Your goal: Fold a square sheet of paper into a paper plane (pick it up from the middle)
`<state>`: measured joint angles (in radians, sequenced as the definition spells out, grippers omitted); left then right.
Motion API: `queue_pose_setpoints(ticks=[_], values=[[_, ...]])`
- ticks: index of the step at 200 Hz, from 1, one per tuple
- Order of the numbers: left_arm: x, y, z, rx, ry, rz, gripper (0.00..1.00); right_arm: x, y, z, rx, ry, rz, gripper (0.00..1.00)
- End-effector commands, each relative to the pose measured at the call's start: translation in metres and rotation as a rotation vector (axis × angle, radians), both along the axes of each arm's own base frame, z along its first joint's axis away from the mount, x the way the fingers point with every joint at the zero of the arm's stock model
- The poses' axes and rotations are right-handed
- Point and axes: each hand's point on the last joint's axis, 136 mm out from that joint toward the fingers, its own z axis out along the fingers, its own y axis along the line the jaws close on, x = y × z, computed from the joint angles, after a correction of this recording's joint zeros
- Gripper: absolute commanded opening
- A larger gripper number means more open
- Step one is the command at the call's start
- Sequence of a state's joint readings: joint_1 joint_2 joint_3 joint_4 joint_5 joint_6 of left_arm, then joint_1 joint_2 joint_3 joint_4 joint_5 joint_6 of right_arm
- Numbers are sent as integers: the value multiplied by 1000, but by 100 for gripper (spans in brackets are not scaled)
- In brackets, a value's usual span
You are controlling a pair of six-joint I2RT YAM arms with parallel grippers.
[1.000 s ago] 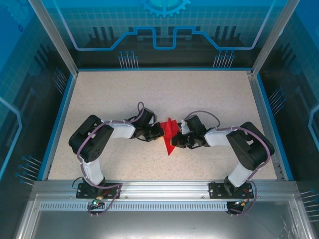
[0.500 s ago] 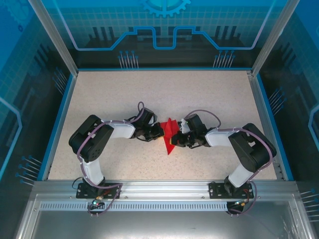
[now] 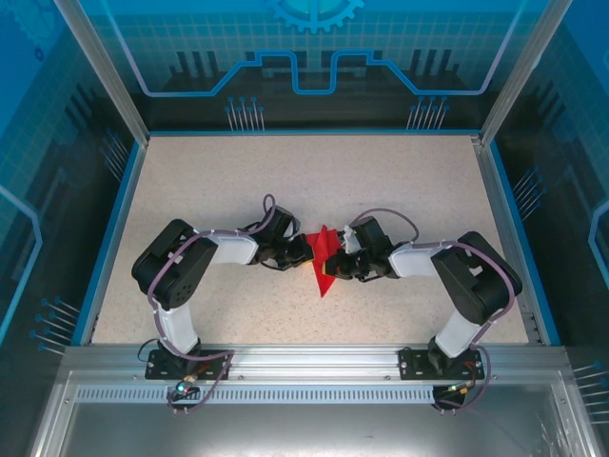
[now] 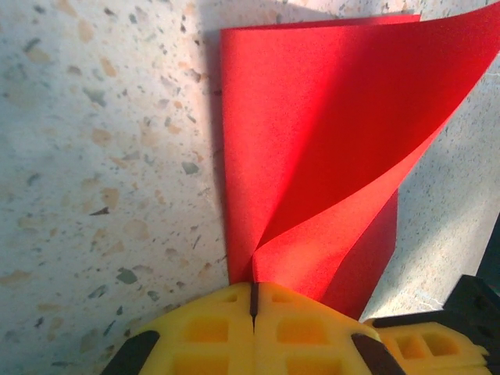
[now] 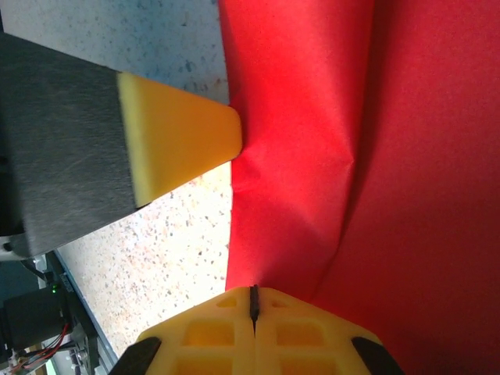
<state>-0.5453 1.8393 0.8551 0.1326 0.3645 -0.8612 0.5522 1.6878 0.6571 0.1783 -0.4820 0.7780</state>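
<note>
The speckled table [image 3: 285,181] is walled by a blue rim [image 3: 107,238] at 9 o'clock and by clear blue panels [image 3: 314,57] at 12 o'clock, and nothing else lies on it beside the task's thing.

From 9 o'clock the left gripper [image 3: 303,252] reaches in. Its wrist view shows the yellow pads of the left gripper [image 4: 254,293] pressed together, with an edge of the square sheet of paper [image 4: 312,141] pinched in the seam. The sheet rises from there in a curling fold that hides the table behind it.

From above, the square sheet of paper [image 3: 324,259] sits just 6 o'clock of the table's centre. It is creased, with a narrow point aimed at 6 o'clock, and both wrists cover its side edges.

At 3 o'clock the right gripper [image 3: 335,265] is likewise clamped. In its own view the right gripper [image 5: 254,297] has its pads closed on the red paper [image 5: 391,156], and a yellow pad [image 5: 180,141] of the left arm touches the paper's edge at 10 o'clock.

Since a second ago the right wrist has drawn slightly toward 11 o'clock, closer over the sheet. The left arm and the paper have stayed put.
</note>
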Motion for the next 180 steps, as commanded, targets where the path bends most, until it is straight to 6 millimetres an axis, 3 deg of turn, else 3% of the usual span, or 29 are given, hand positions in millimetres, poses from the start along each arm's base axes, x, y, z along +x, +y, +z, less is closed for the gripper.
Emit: queue_pose_setpoints(ticks=[1, 134, 168, 180], values=[[-22, 27, -46, 137, 114, 19, 0, 2, 12, 5, 31, -10, 29, 2], [-21, 22, -48, 118, 124, 15, 0, 3, 26, -8, 48, 19, 52, 2], [-17, 18, -36, 89, 101, 15, 0, 2, 25, -9, 42, 21, 54, 2], [-13, 16, -27, 82, 80, 16, 5, 2, 24, -10, 38, 19, 53, 2]])
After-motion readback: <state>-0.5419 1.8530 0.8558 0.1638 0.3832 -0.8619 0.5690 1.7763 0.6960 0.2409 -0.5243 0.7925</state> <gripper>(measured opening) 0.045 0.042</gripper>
